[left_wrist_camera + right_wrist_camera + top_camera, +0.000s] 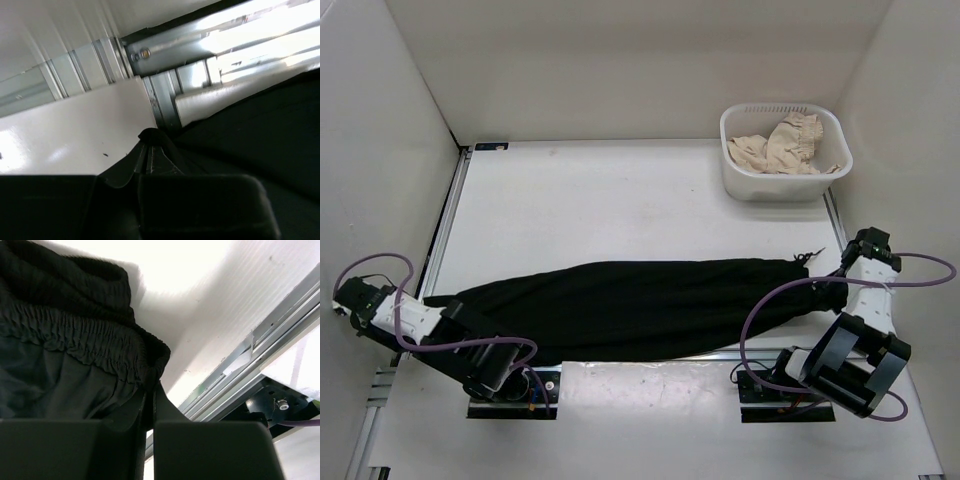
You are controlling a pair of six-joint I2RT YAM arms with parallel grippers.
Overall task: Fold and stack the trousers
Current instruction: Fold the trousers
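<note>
While the black trousers (640, 305) are stretched lengthwise across the near part of the worktop (620, 200), their left end is pinched between the closed left fingers (164, 165). The elastic waistband (75, 335) is clamped by the right fingers (167, 412).

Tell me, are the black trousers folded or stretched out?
Stretched out: the trousers run lengthwise between the left gripper and right gripper.

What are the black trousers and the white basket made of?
The trousers look like soft, matte black cloth. They sag into folds, and the waistband is tightly gathered, so it is probably elastic. Whether the cloth is cotton or something synthetic cannot be told. The basket looks like hard, smooth white plastic, with a row of small holes under its rim.
</note>
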